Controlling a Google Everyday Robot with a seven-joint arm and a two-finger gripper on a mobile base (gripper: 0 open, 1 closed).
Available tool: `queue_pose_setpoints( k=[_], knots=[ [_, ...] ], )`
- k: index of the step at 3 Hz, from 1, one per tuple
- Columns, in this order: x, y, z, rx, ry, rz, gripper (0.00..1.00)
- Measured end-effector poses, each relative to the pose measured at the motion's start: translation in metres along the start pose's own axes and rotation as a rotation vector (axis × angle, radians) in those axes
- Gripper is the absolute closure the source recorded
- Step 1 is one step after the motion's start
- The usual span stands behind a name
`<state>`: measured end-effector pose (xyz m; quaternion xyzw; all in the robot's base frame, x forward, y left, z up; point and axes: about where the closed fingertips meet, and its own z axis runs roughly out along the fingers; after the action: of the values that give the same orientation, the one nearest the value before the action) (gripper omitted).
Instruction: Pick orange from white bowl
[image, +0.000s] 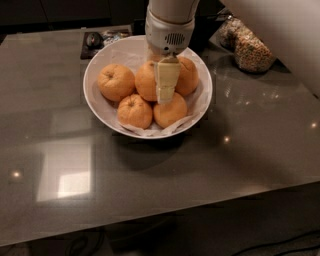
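Note:
The white bowl with a crinkled paper lining sits at the middle back of the table and holds several oranges. The orange, tall and smooth-skinned, lies in the bowl's middle. My gripper hangs down from above into the bowl, right at the orange's right side, between it and another orange. Its cream tip hides part of both fruits. Smaller dimpled oranges lie at the left, at the front left and at the front.
A clear bag of nuts or grains lies at the back right. A dark tray with small items sits behind the bowl at the left. The glossy grey table has its front edge near the bottom.

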<state>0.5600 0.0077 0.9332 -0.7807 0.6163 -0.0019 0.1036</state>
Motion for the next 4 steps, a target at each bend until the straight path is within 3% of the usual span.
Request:
queue_pose_setpoints(
  k=[1,2,4],
  knots=[
    [0.0018,0.0005,0.0133,-0.032,0.001,-0.004,0.27],
    [0.0018,0.0005,0.0133,-0.032,0.001,-0.004,0.46],
    [0.0017,0.0005,0.0132,-0.032,0.001,-0.004,0.92]
  ],
)
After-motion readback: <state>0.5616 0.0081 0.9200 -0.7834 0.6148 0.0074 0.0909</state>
